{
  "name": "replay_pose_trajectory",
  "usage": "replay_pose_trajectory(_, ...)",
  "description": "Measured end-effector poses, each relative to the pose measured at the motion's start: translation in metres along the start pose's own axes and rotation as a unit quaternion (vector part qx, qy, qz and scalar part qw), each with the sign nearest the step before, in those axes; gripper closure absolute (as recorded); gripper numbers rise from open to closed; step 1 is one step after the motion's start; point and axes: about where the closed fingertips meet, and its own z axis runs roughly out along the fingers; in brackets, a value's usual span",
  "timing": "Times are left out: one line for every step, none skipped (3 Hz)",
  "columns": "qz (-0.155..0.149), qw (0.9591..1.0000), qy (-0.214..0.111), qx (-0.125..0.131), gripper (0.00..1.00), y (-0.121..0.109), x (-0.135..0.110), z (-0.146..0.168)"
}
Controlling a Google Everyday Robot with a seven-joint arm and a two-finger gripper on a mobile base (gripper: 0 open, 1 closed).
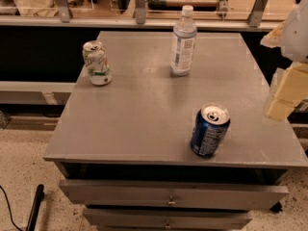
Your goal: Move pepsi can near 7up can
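- Standing upright near the front right corner of the grey desk (144, 119), the pepsi can (210, 131) is dark blue with a silver top. Its tab and opening face up, and a pale patch of small print shows on its side.
- It touches nothing and sits close to the desk's front edge.
- The gripper (287, 93), a set of pale cream blocks, hangs at the right edge of the view above the desk's right side. It is near the pepsi can but apart from it, and it is fully open.
- A clear plastic bottle (183, 42) with a white cap and a pale label stands upright toward the back, near the middle.
- The 7up can (97, 63), white and green with a dented side and a silver top, stands upright by the left edge toward the back, well apart from the pepsi can.
- Below the desk top, two grey drawers (168, 195) sit slightly pulled out.
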Motion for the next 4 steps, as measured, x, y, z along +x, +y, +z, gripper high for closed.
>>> replay_pose_trajectory(0.000, 1.0000, 0.000, 0.000, 0.00, 0.000, 0.000, 0.000)
replay_pose_trajectory(-0.033, 0.9987, -0.036, -0.017, 0.00, 0.014, -0.021, 0.007)
replay_pose_trajectory(-0.097, 0.9886, -0.102, -0.052, 0.00, 0.045, -0.057, 0.022)
replay_pose_trajectory(-0.156, 0.9756, -0.132, -0.080, 0.00, 0.077, -0.083, 0.035)
